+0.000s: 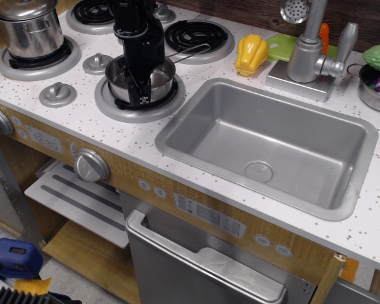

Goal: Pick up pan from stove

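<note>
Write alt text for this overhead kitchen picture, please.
A black robot pincer reaches down over the near rim of a small steel pan on a toy stove burner, beside a grey sink.

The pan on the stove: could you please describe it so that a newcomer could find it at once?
On the white speckled stove, find the front burner nearest the sink. The pan sits there, under the black gripper. Unlike the taller lidded pot at the back left, it is shallow, open, with a thin wire-loop handle.
</note>
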`<control>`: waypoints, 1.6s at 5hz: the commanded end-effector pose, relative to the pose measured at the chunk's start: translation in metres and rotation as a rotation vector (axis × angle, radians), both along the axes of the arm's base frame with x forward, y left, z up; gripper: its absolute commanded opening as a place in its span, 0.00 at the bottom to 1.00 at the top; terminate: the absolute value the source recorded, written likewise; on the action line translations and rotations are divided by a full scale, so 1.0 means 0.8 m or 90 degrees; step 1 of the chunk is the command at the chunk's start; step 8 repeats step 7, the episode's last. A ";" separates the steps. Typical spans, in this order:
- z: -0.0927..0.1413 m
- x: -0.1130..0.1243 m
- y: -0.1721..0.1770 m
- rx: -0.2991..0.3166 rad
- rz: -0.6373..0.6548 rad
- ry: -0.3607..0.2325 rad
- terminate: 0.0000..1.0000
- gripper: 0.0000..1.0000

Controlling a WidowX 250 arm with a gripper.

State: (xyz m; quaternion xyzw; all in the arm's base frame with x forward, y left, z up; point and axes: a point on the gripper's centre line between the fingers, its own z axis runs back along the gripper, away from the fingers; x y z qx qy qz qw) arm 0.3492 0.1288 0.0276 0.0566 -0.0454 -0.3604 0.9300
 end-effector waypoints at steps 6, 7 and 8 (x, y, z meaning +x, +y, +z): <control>0.150 0.033 0.012 0.113 -0.051 -0.066 0.00 0.00; 0.159 0.032 0.002 0.134 -0.045 -0.073 1.00 0.00; 0.159 0.032 0.002 0.134 -0.045 -0.073 1.00 0.00</control>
